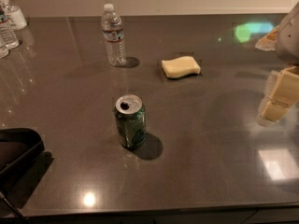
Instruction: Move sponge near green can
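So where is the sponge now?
In the camera view, the sponge lies right of the water bottle, beyond the green can; the gripper hangs far right.

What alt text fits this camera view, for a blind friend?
A pale yellow sponge lies on a dark table, apart from an upright green can nearer the camera. The robot's gripper hangs at the right edge, touching neither.

Water bottle (114, 34) upright on dark counter (210, 162); black tray (21, 146) at left edge.

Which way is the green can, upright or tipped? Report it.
Upright: the green can stands on its base, silver top facing up. The hand hangs at the right edge, apart from it.
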Motion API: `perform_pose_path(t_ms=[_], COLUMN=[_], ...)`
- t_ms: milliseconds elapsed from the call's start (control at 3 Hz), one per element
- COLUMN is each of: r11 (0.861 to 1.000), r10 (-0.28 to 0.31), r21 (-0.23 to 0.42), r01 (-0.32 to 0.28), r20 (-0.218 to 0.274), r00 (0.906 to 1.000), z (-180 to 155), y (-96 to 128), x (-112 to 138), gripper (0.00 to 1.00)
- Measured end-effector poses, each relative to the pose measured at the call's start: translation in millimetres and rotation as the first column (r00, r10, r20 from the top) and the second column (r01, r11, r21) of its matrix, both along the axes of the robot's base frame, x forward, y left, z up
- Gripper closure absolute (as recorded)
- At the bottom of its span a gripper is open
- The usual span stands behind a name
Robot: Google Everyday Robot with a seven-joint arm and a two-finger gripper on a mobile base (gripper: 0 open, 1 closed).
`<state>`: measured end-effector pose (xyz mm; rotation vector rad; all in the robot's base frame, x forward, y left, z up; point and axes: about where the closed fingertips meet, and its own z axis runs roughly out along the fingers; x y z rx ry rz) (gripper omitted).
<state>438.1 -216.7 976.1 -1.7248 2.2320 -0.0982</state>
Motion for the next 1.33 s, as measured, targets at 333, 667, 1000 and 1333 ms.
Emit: perform_pose_path(t_ms=[333, 667, 1000, 1333], r11=[1.0, 1.0, 0.998, 0.992], r10=[0.001, 0.018, 0.043, 0.054], r21=[0.002, 0.016, 0.053, 0.115], r01=[-0.001, -0.018, -0.044, -0.056], r20=[0.003, 0.013, 0.025, 0.026], r00=[1.0, 0.9998, 0.9988, 0.9982], z=[0, -7, -23, -41], y=[1, 6, 15, 25], x=[2, 16, 42, 71], gripper=[0.0, 0.0, 0.0, 0.0])
